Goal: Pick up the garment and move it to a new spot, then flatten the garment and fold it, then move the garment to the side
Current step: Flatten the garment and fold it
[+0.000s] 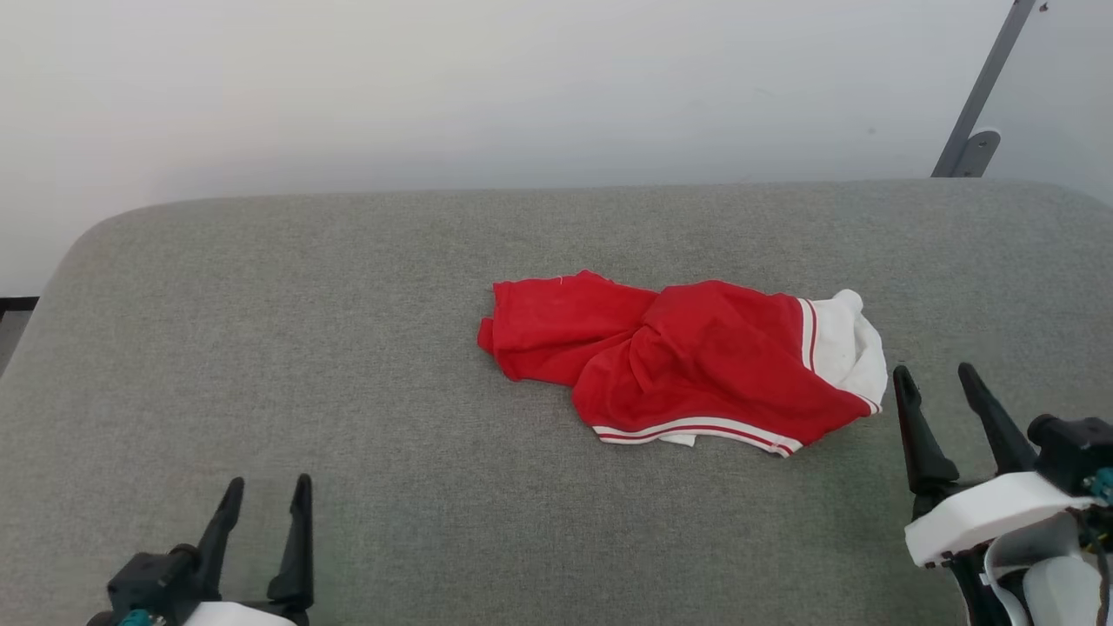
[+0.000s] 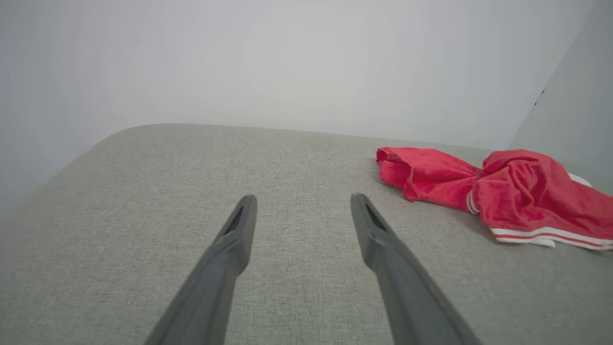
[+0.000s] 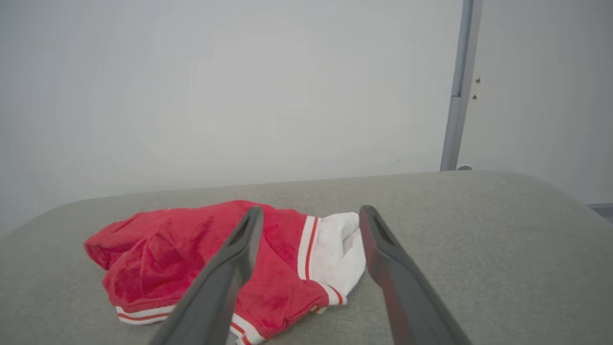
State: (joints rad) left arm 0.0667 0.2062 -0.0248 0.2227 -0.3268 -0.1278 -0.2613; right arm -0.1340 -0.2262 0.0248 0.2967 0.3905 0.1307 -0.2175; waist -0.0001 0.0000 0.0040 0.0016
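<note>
Head view: the crumpled red garment (image 1: 687,365) lies right of centre on the grey padded surface (image 1: 348,348). The left claw (image 1: 269,481), fingers spread and empty, sits at lower left, well apart from it. The right claw (image 1: 933,369), likewise spread and empty, sits near the white sleeve end. Left wrist view: the garment (image 2: 517,187) lies ahead, right of the parted fingers (image 2: 230,249). Right wrist view: the garment (image 3: 182,249) lies just beyond the parted fingers (image 3: 388,258).
</note>
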